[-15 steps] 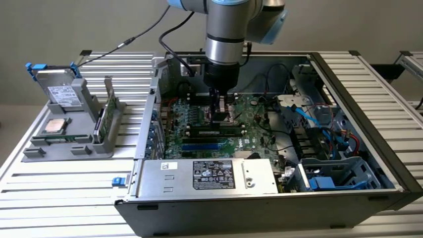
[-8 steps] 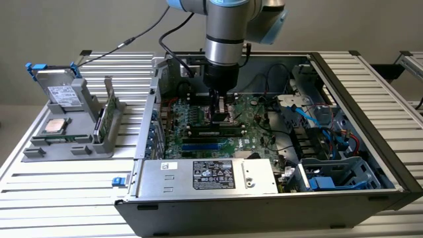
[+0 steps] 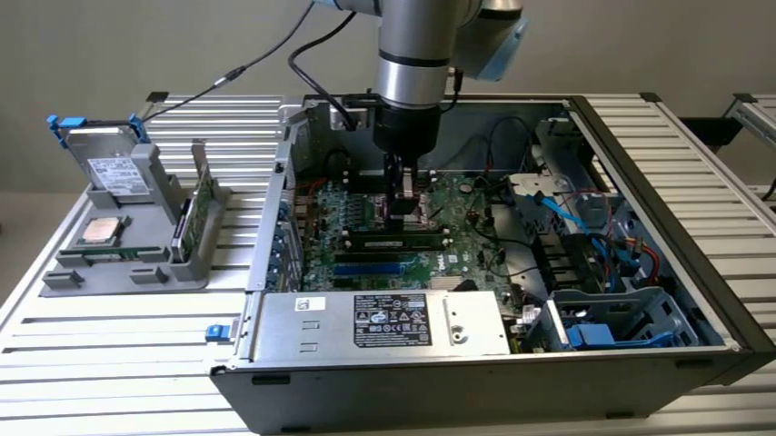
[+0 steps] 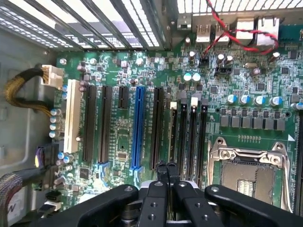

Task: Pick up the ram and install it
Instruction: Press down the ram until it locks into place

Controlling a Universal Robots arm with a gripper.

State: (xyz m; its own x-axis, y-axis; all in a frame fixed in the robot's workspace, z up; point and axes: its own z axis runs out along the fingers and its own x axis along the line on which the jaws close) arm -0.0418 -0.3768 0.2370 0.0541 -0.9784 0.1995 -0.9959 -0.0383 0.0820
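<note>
The ram (image 3: 394, 242) sits in a black slot on the green motherboard (image 3: 363, 213) inside the open computer case, lying across the exterior view with its small white label showing. My gripper (image 3: 406, 218) points straight down just above the ram's middle, its fingers shut and nothing between them. In the wrist view the shut gripper (image 4: 165, 166) hovers over the row of long black slots (image 4: 196, 135), and the ram (image 4: 173, 132) shows edge-on right beyond the fingertips. Whether the fingertips touch the ram cannot be told.
A silver power supply (image 3: 382, 322) fills the case's front. Blue cables and a drive cage (image 3: 612, 318) sit at the exterior view's right. A grey fixture (image 3: 122, 259) outside the case holds a square processor (image 3: 100, 232), a drive (image 3: 115, 168) and a thin upright board (image 3: 192, 222). The open processor socket (image 4: 251, 172) lies beside the slots.
</note>
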